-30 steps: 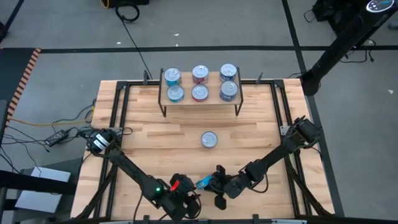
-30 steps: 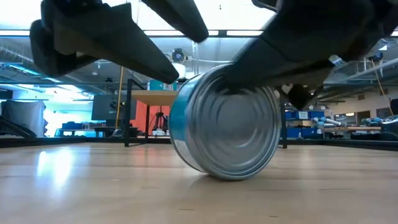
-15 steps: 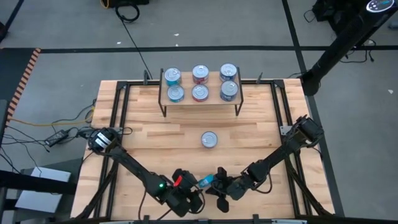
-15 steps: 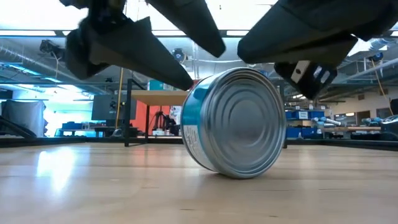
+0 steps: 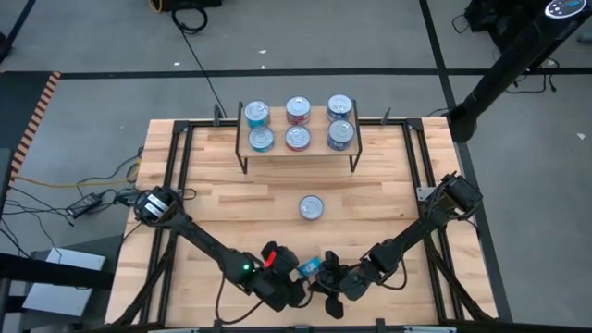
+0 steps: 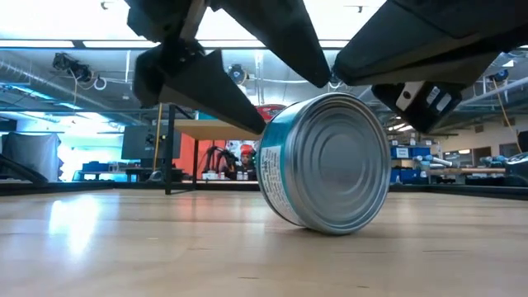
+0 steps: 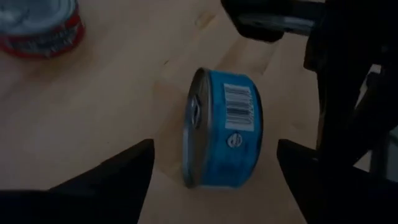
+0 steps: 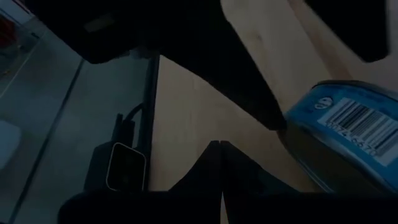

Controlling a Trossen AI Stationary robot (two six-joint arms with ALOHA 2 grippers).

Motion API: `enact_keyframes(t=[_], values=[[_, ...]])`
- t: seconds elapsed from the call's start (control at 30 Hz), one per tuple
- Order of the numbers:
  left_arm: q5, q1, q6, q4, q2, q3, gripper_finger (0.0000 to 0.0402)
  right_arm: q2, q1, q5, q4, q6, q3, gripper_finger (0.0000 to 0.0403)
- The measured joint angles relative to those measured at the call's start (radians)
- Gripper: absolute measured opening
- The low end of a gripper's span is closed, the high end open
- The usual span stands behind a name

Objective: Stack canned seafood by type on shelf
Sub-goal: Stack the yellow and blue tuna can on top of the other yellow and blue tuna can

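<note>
The blue-labelled tin (image 7: 221, 127) rests tipped on its edge on the surface (image 5: 213, 208) at the near side, between the two hands and well apart from the shelf (image 5: 296, 148). The left hand (image 7: 211, 165) has its fingers spread wide, one on each side of the tin, neither finger touching it. The right hand (image 5: 330, 289) has its fingers together and sits just beside the tin, holding nothing.

The shelf carries six tins in two rows: light blue at the left, red in the middle, dark blue at the right. One further tin (image 5: 312, 207) stands upright mid-surface.

Procedure for the step in hand, judged from this position:
1. Set the tin flat, or align the left fingers across its two flat ends before closing.
2. Centre the tin between the fingers; an off-centre squeeze is likely to roll it.
3. Keep the right hand clear of the closing path.
4. Lift clear, carry to the left shelf column, and stack it upright on the matching blue tins.
</note>
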Motion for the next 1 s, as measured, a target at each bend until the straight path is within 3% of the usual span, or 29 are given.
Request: enact_keyframes(t=[0.27, 0.73, 1.0], values=[[0.011, 0.037, 0.151, 0.045, 0.0, 0.0, 0.0333, 0.0, 0.0, 0.004, -0.001, 0.0, 0.0, 0.0008], [0.118, 0.072, 0.126, 0.05, 0.0, 0.0, 0.0318, 0.0, 0.0, 0.005, -0.002, 0.0, 0.0, 0.0008], [0.172, 0.072, 0.122, 0.049, 0.0, 0.0, 0.0284, 0.0, 0.0, 0.005, -0.002, -0.005, 0.0, 0.0008]])
